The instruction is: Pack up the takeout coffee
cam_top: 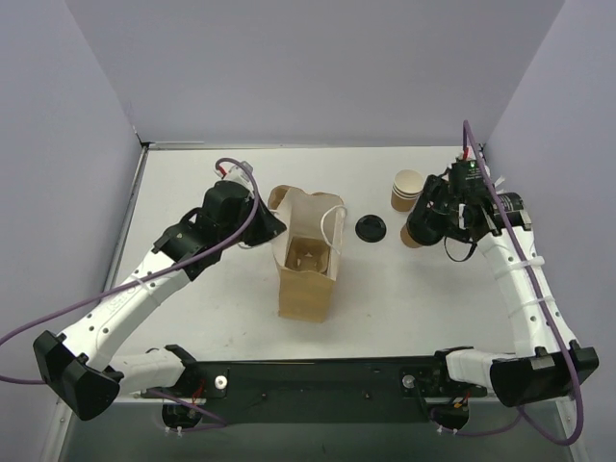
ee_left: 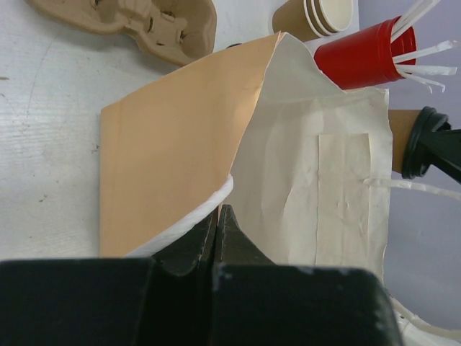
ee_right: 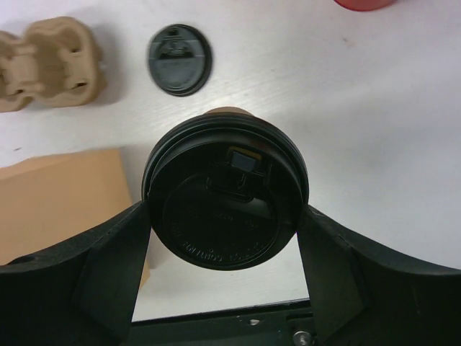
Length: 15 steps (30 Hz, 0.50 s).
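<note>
The takeout coffee [ee_right: 227, 209] is being gripped by the right fingers [ee_right: 108, 252], the paper bag [cam_top: 308, 289] is being pinched by the left fingers [ee_left: 194, 249]; it is best being kept upright.

Bright, even overhead light; soft shadows.
The white table [cam_top: 404, 289] looks washed out, the paper bag [cam_top: 306, 294] casts a faint shadow; wrist views soften at the near edge.
</note>
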Tool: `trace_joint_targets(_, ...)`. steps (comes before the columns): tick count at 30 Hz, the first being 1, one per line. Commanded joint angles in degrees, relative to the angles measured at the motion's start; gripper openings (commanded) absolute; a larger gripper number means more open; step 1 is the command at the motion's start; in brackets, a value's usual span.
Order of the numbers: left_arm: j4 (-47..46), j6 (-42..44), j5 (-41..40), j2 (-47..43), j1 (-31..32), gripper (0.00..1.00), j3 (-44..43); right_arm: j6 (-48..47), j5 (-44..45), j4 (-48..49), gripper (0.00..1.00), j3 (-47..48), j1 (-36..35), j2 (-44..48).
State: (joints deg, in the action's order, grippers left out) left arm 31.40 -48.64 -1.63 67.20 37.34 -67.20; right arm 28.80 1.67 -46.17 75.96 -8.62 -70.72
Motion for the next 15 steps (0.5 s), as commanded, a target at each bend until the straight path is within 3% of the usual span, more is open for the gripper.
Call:
trace_joint_targets(1,-1.2,3.7,-4.8,1.4,1.5,0.00,-5.9,0.6,-4.2,-6.0,0.53,8.8,-3.2,1.5)
trace_joint_targets(9,8.2,15.4,-8.7,7.9,4.8,0.00,-16.3,2.1,-7.4,-6.9,0.53,18.4,-6.0,1.2)
trace_joint_targets(15,12.1,18.7,-9.7,12.7,6.8,0.00,-20.8,2.0,-7.8,-7.1,0.52,25.5,-6.9,-1.1)
